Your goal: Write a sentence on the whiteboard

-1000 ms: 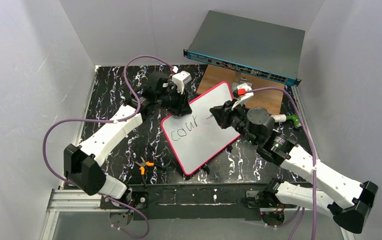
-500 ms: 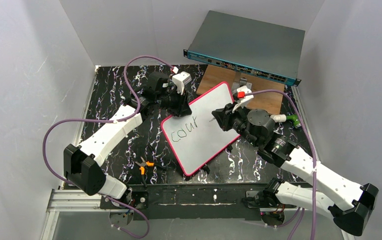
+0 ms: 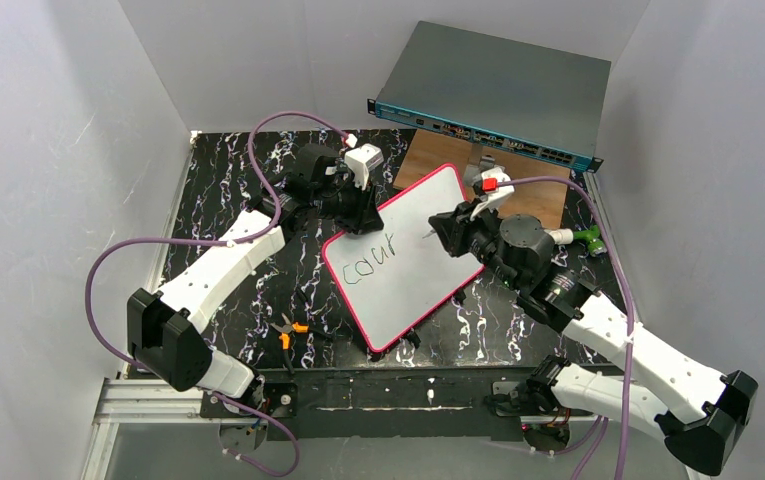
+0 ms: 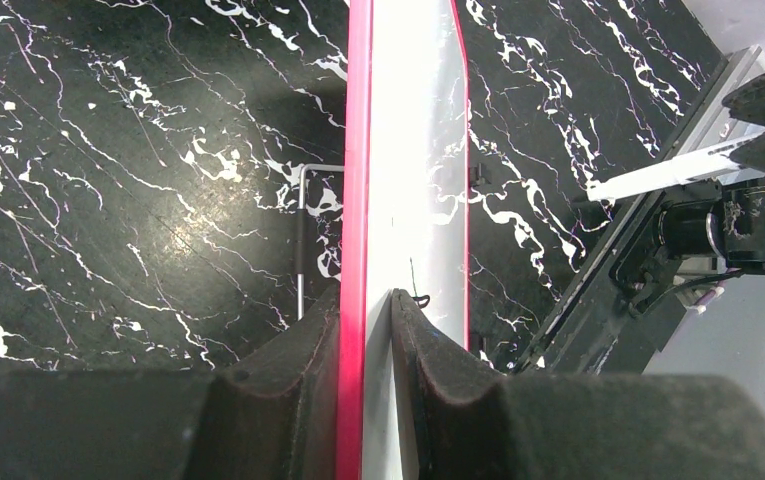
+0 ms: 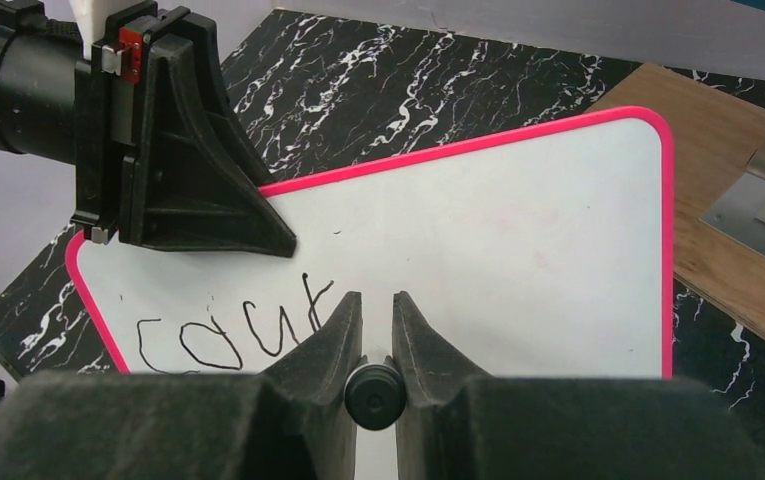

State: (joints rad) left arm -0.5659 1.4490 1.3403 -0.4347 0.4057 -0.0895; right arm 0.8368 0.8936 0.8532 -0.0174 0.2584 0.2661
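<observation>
The whiteboard (image 3: 413, 262) shows a smooth, glossy white face in a bright pink plastic-looking frame; the table (image 4: 138, 200) is black marble-patterned, faintly shiny; the wooden panel (image 3: 423, 155) above centre looks matt; the switch box (image 3: 503, 80) has a dull grey metal lid.

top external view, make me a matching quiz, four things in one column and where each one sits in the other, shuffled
1. white whiteboard with pink-red frame
2. grey-teal metal network switch box
3. small orange-handled pliers
4. brown wooden board

a. near edge, left of centre
b. right rear, at the switch box's front edge
c. farthest back, by the rear wall
d. centre, lying at a slant, black writing on it

Pairs: 1-d, 2-c, 3-a, 4-b
</observation>
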